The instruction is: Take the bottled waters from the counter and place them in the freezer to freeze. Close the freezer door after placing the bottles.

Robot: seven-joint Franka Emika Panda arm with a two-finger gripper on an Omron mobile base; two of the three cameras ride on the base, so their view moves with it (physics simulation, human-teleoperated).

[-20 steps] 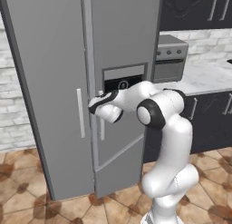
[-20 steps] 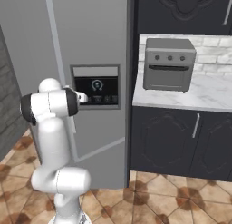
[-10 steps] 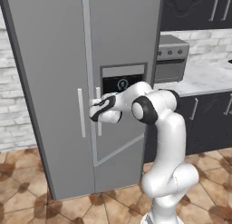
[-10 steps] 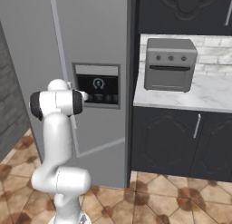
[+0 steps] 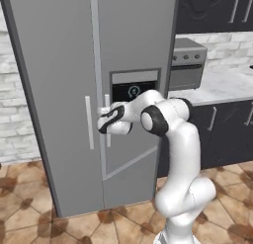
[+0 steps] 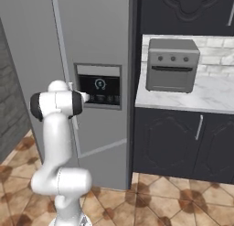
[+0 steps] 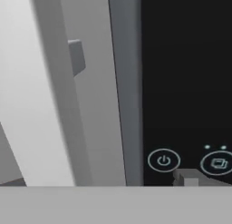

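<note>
You're at the door-closing step: freezer door (image 5: 54,104) shut, gripper (image 5: 105,120) spread wide at the handles, holding nothing. The freezer handle (image 5: 89,122) sits at its 9 o'clock, but there's no need to clamp it; back away. Can't spot the bottles.

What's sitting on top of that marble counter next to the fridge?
A grey toaster oven stands on the counter. What lies behind the oven is hidden.
</note>
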